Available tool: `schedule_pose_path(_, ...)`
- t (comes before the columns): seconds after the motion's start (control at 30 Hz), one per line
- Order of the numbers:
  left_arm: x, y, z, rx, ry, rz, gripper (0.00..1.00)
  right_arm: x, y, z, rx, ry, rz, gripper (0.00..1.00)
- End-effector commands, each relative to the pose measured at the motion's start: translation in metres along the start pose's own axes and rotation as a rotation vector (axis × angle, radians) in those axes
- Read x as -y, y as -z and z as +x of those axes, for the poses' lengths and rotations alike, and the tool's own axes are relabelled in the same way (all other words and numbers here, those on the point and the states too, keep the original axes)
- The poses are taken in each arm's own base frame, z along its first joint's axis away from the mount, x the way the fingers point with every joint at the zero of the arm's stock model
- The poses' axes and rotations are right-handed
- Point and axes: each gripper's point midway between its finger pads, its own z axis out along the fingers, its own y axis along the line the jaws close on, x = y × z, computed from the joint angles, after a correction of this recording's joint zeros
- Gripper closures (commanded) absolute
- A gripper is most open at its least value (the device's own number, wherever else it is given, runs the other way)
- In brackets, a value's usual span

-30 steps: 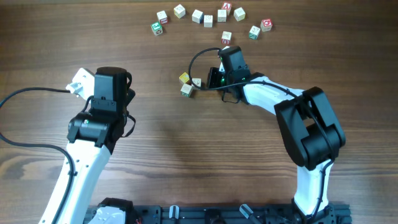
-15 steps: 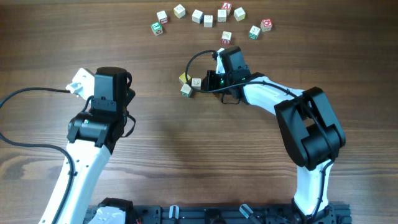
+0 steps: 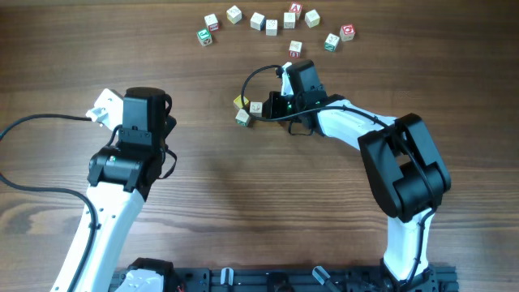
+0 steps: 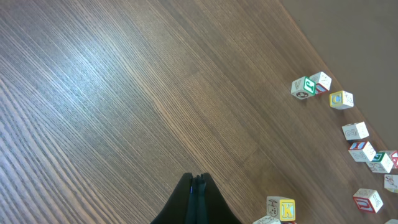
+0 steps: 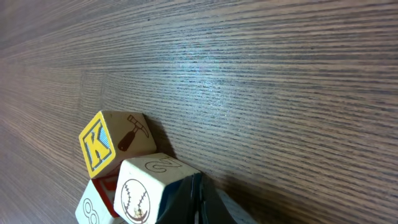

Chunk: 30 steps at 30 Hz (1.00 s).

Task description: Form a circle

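Right gripper (image 5: 198, 183): jaws clenched, grasping nothing, tips touching the baseball cube (image 5: 144, 186). That cube adjoins the yellow K cube (image 5: 102, 146) and a third cube (image 5: 92, 210). In the overhead view this cluster of 3 lies immediately left of the tips. The circle (image 3: 272, 26), an open arc, sits upper centre, well apart from the cluster. Left gripper (image 4: 198, 186): clenched, empty, well away. Judgement: the right arm is nearer, and any push must run up-frame.
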Motion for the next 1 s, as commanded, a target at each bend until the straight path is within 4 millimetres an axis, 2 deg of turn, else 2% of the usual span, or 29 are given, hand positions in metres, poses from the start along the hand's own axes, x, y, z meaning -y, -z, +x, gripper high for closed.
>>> schedule_pose_path(0.0,-0.0006,0.0021,-0.0047,0.022,-0.010,-0.005,0.96,-0.0122,0.0089,-0.0049,0.016,0.029,-0.030,0.95)
schedule_pose_path(0.97,-0.0006,0.0021,-0.0047,0.022,-0.010,-0.005,0.96,-0.0158,0.0092,-0.0107,0.040,0.049,-0.044,0.95)
